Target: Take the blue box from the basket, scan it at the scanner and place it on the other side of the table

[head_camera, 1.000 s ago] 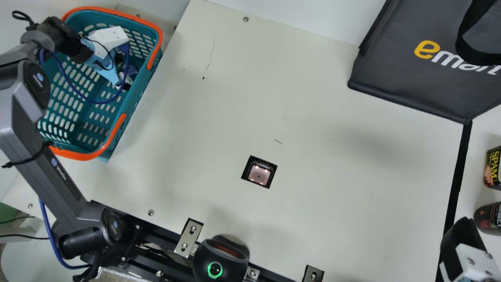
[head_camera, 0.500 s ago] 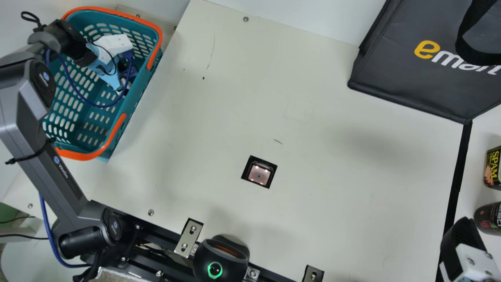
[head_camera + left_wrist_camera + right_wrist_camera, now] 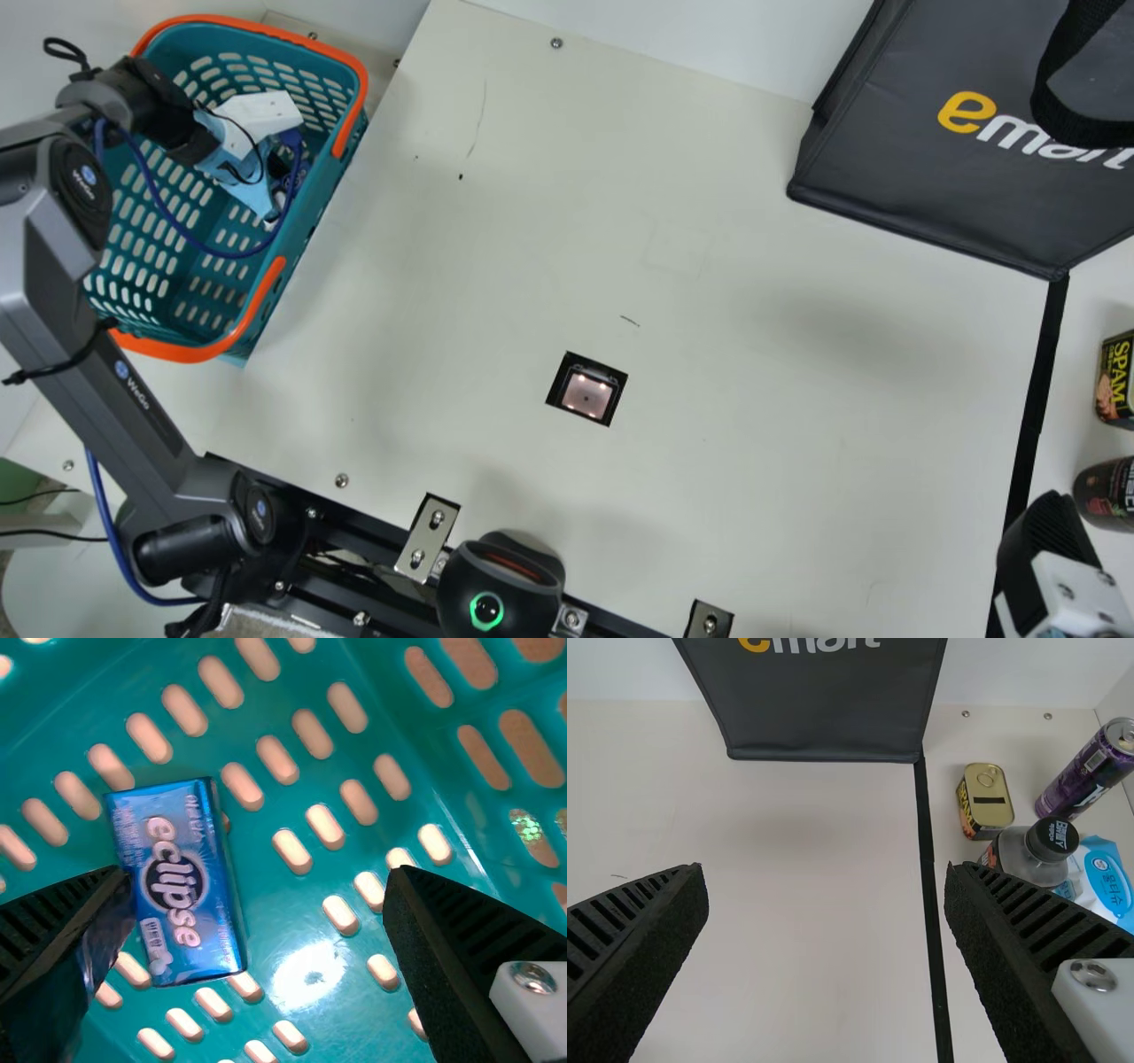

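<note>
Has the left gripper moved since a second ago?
Yes, slightly: the left gripper is lower in the main view, farther from the top rim of the basket.

Glossy teal plastic basket (image 3: pixel 383 673), shiny blue box (image 3: pixel 177 890), smooth matt cream table (image 3: pixel 753 221), matt dark fabric bag (image 3: pixel 895 177)

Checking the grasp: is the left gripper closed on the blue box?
No, the left gripper is open, with one finger clear of the blue box.
</note>
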You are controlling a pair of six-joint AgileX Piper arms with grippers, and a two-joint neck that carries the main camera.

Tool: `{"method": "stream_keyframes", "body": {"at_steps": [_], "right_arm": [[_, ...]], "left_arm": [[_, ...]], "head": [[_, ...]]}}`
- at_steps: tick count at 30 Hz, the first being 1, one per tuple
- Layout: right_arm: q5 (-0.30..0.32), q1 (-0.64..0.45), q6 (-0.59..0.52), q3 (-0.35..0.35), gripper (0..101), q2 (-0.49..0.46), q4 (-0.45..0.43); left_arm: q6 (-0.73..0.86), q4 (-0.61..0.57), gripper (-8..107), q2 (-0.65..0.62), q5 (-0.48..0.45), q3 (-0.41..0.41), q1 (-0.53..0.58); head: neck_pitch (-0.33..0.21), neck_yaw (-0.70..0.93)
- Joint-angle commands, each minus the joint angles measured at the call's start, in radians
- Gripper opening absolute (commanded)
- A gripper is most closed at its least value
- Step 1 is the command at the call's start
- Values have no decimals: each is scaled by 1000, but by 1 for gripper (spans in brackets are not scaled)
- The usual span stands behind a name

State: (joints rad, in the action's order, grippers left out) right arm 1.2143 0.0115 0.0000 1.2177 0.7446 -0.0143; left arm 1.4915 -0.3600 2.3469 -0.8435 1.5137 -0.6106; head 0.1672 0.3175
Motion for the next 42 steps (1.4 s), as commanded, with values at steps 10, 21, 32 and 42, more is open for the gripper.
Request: {"method": "stream_keyframes", "body": {"at_steps": [10,21,32,42], "right_arm": [[0,0,0,0,95,0,0],[0,0,0,0,95,0,0],[0,0,0,0,95,0,0],[0,0,0,0,95,0,0]], "left_arm": [[-123,24,90,27,74,30,11],[-210,67,90,50,93,35,25],[-233,88,17,56,88,40,28],[-242,94,-8,37,101,24,30]], "head": [[-29,4],[-29,4],[-29,4],[-29,4]]}}
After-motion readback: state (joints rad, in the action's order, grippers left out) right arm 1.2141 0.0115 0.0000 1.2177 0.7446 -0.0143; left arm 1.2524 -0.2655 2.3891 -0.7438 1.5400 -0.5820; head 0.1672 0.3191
